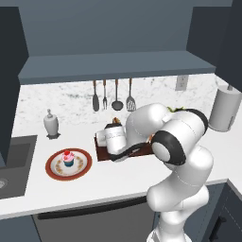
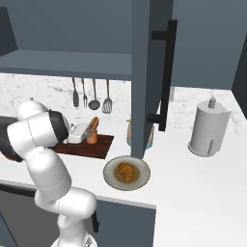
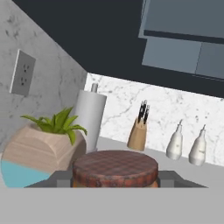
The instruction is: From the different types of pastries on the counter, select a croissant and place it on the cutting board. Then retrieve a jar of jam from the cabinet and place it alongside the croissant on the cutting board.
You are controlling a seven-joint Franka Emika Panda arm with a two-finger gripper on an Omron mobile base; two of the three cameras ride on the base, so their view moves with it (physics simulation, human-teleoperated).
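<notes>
From the left base view, the white arm bends low over the board [image 1: 103,154] on the counter [image 1: 108,182], its bulk hiding the gripper; a cupcake [image 1: 69,158] sits on a red-rimmed plate [image 1: 53,171] to the left, a white dispenser [image 1: 51,124] stands near the backsplash, utensils [image 1: 113,95] hang above, and a paper towel roll [image 1: 225,108] stands at far right. From the right base view, the gripper [image 2: 85,133] is level over the board [image 2: 99,147] with the jar [image 2: 92,138] at its tip, the orange jar standing on the board's far end; a croissant [image 2: 126,171] lies on a grey plate [image 2: 112,179] just in front of the board, beside the open cabinet door [image 2: 147,72]. In the hand view, the jar's dark reddish lid [image 3: 115,168] sits close between the fingers [image 3: 168,178], which flank it on both sides; whether they press it cannot be told; a plant pot [image 3: 39,151], knife block [image 3: 138,134] and two white bottles [image 3: 187,145] stand beyond
</notes>
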